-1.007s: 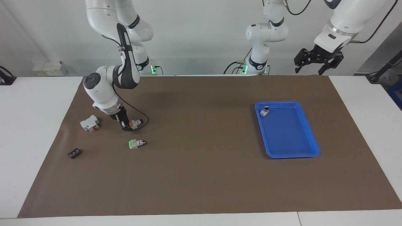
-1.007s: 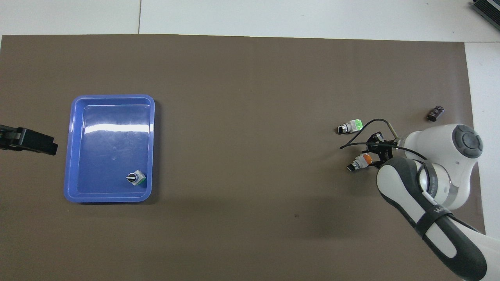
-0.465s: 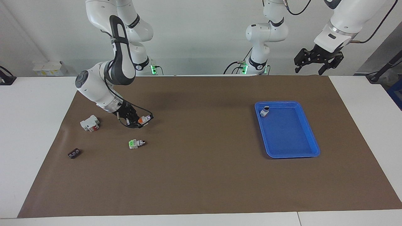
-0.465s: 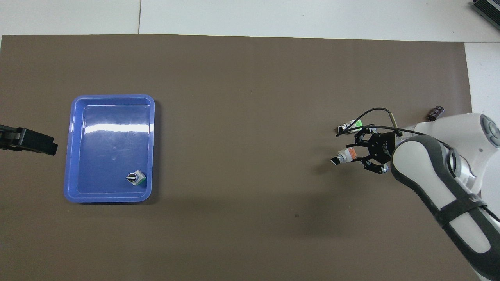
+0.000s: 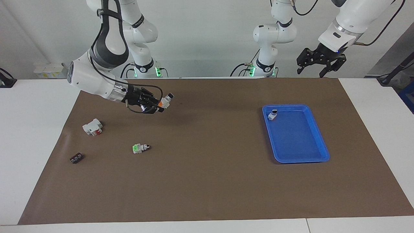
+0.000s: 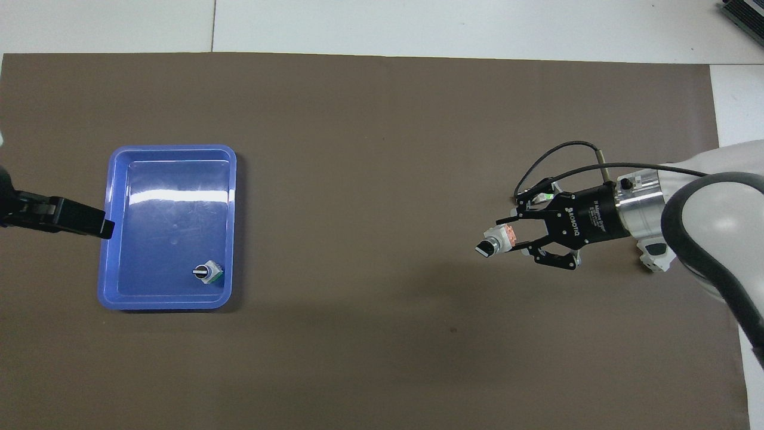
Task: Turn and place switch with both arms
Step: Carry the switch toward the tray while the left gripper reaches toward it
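Right pincer grips the switch; blue tray holds a second switch.

Blue tray, green-faced switch, white-and-red block on mat.

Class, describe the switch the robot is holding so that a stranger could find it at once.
Follow the right arm out to its right gripper, raised over the brown mat. The switch is clamped there. Its orange face sets it apart from the green-faced switch lying on the mat.
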Controlling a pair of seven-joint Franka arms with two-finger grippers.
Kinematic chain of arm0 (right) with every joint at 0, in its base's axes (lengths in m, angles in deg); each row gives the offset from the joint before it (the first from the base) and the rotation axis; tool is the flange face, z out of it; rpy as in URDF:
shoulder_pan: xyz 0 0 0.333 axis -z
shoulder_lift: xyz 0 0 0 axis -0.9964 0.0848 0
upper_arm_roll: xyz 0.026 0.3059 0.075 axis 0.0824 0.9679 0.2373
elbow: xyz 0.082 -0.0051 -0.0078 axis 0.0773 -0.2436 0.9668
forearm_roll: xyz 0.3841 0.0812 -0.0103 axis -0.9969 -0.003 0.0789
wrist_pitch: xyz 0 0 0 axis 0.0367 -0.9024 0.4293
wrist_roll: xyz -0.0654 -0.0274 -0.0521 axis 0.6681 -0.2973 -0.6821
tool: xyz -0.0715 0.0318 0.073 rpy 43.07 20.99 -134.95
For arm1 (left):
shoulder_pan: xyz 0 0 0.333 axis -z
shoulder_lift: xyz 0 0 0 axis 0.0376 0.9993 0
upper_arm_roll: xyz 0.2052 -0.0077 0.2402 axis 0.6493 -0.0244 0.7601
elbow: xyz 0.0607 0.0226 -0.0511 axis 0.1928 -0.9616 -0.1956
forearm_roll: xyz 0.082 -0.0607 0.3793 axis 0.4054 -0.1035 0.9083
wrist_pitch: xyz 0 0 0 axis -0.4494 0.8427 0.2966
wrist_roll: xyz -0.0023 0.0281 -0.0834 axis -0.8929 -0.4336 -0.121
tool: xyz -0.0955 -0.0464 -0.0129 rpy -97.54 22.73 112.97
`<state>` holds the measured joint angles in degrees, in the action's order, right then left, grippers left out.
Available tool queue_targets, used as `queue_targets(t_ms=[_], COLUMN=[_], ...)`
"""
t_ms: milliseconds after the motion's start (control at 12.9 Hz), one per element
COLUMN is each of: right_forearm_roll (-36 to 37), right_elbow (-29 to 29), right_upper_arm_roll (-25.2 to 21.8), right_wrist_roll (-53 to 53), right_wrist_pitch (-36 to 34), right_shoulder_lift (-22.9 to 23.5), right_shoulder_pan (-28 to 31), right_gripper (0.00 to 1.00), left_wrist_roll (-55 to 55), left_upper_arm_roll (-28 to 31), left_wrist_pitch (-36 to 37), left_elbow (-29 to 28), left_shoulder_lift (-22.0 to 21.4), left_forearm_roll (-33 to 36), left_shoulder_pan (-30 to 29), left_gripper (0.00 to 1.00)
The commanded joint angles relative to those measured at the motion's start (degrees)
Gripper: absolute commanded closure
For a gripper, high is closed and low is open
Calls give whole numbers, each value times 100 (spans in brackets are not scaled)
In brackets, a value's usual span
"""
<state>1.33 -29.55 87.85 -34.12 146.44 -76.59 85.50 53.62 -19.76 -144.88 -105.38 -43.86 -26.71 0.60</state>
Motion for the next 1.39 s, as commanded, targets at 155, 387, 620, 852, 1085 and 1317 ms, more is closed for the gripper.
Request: queue_targets(t_ms=[155,387,620,852,1085,1317], right_forearm_roll=[-298,-516,-650,-623,-632,-553], right_elbow=[613,965,975,1001,1089,1370], right_upper_arm_roll=[1032,1472,1491,1491,1491,1482], right_wrist_roll=[-2038,-2438,-3305,-3800,-3931,-4117], right_wrist_pitch=[-55,137,1304,1983,2448,2811], right_shoulder_lift=[-249,-214,-162,-73,84,418], right_shoulder_pan=[43,-27,-659,-1002,-1274,-1522], right_gripper=[100,100,100,100,100,100], left_wrist_roll=[-1126,-2137,-3208,-4572,-5669,-6007], left_upper_arm_roll=[40,40,-82,-284,-504,-812], left_wrist_pitch=[10,-191,-404,-500,-1043,-1615], left_elbow=[-121,-436,-709,-736,-789,-1140], left_shoulder_lift=[-97,-237,-334,-370,-370,-501], left_forearm_roll=[-1251,-2314,-2824,-3222,-3302,-3302], left_shoulder_pan=[58,50,67,67,76,76], left_gripper=[10,10,12,13,44,45])
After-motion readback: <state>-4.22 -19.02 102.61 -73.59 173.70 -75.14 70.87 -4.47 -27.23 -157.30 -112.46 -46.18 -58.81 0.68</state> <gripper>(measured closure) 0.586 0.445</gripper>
